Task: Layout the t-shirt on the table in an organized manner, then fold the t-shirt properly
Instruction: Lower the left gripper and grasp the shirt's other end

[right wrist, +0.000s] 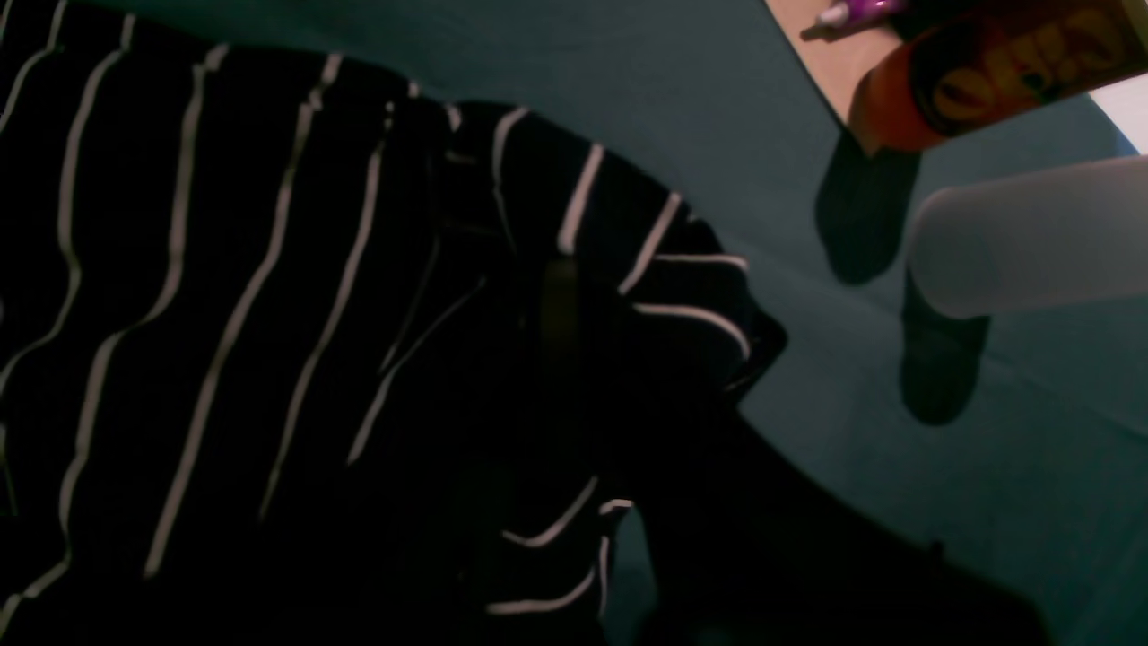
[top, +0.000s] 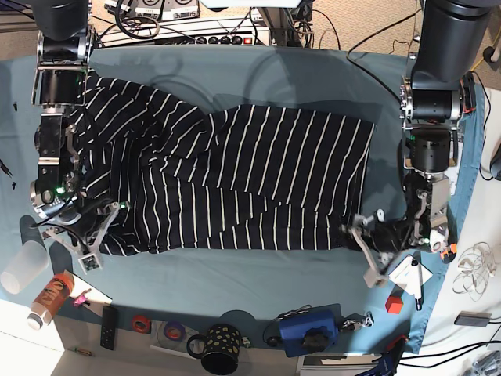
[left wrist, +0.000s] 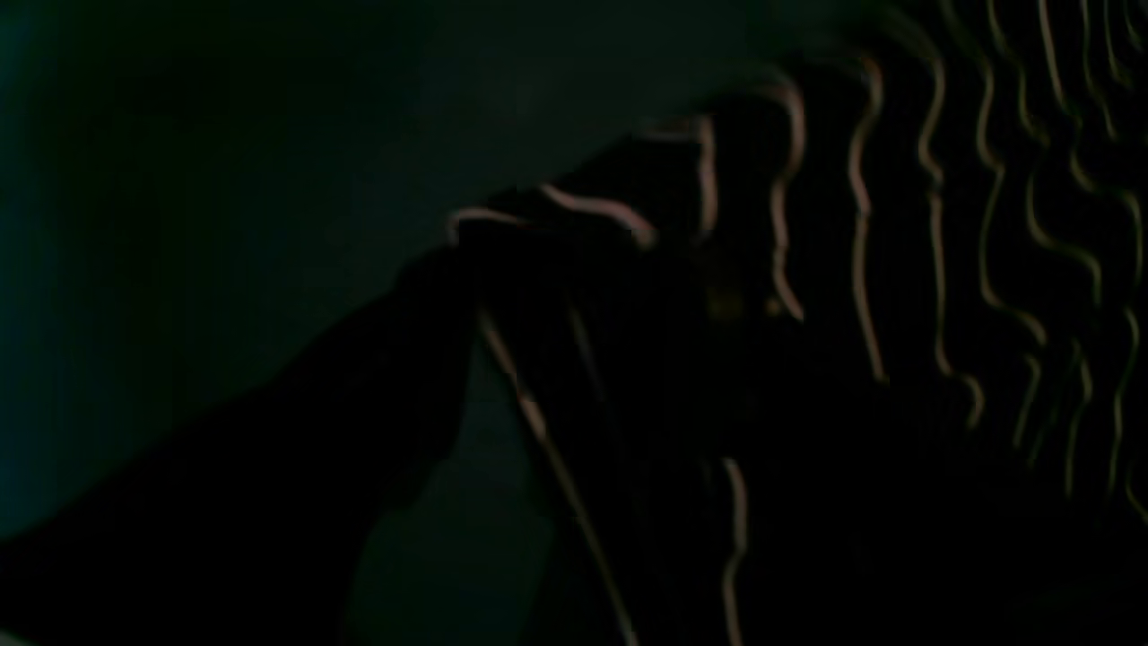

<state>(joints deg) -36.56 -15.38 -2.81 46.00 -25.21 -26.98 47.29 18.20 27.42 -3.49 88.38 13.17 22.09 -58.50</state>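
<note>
The t-shirt (top: 235, 180) lies spread but rumpled across the table (top: 258, 74), no fold made yet. The left gripper (top: 366, 249) looks spread wide at its near right corner. The right gripper (top: 94, 231) seems pinched on the near left edge, though that's murky.

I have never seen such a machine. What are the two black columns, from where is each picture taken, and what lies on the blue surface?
The columns are two robot arms, each ending in a claw. The base picture looks down from above; the two dark pictures come from cameras on the wrists. On the wide teal-blue cloth table lies a dark striped fabric t-shirt, spread out but still wrinkled. The left claw, on the right side of the base picture, stands open at the shirt's corner. The right claw, at the opposite side, is shut at the shirt's edge; whether it pinches fabric I cannot tell. Along the table's near edge lie small things, such as a dotted black mug.
</note>
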